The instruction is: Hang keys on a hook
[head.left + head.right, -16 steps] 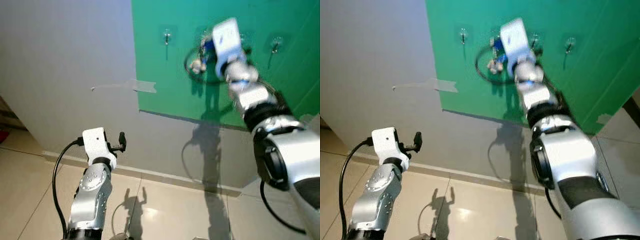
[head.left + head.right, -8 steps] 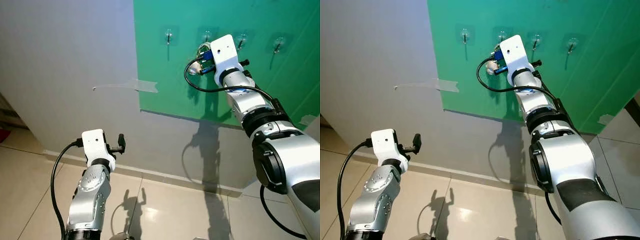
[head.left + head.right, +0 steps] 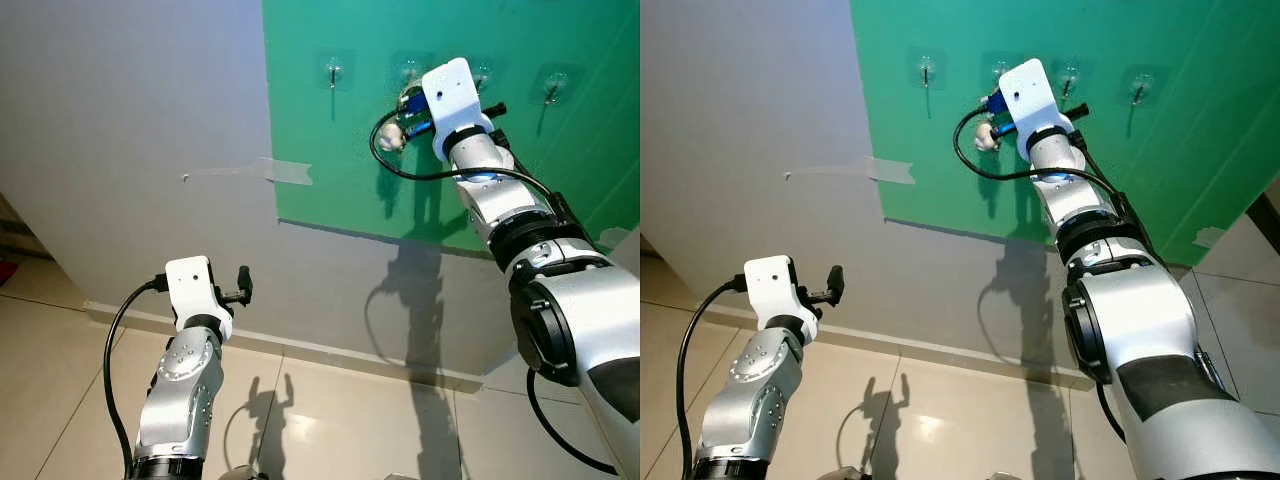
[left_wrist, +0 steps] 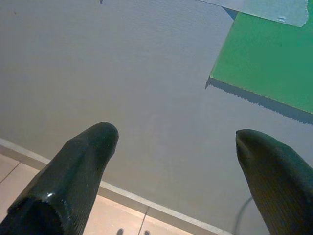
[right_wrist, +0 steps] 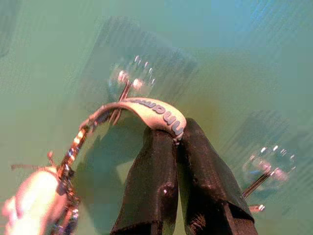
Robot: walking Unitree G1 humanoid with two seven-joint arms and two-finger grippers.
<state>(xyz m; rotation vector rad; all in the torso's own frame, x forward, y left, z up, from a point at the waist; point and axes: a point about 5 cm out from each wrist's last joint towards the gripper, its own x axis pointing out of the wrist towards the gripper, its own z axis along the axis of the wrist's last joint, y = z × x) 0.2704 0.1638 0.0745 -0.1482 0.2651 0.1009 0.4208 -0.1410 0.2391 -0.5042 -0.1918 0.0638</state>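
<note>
Four clear stick-on hooks are sitting in a row on the green board [image 3: 330, 150], and the right gripper [image 5: 168, 142] is working at the second hook [image 5: 128, 82] from the robot's left.

What's worrying me: the grey strap [image 5: 154, 111] of the keys [image 5: 36, 208] is arching right at the hook's prong, but I can't tell whether it's actually sitting over the tip or just resting against it. If the gripper lets go while the loop is only leaning there, I'd guess the whole bunch drops to the floor. Also, the keys and the pale charm are dangling off toward 8 o'clock from the fingertips in the wrist view, so their weight is pulling the strap sideways, which could drag it off the prong. Pushing too hard might also peel the stick-on hook off the board.

As for the hand itself: the two black fingers [image 5: 146, 186] are pinching together on the strap, basically closed with just the strap between them. The next hook [image 5: 266, 171] over is sitting at about 4 o'clock from the target one.

Left gripper [image 4: 176, 161] is hanging low, fingers spread wide, holding nothing, facing the grey wall [image 4: 122, 73].
</note>
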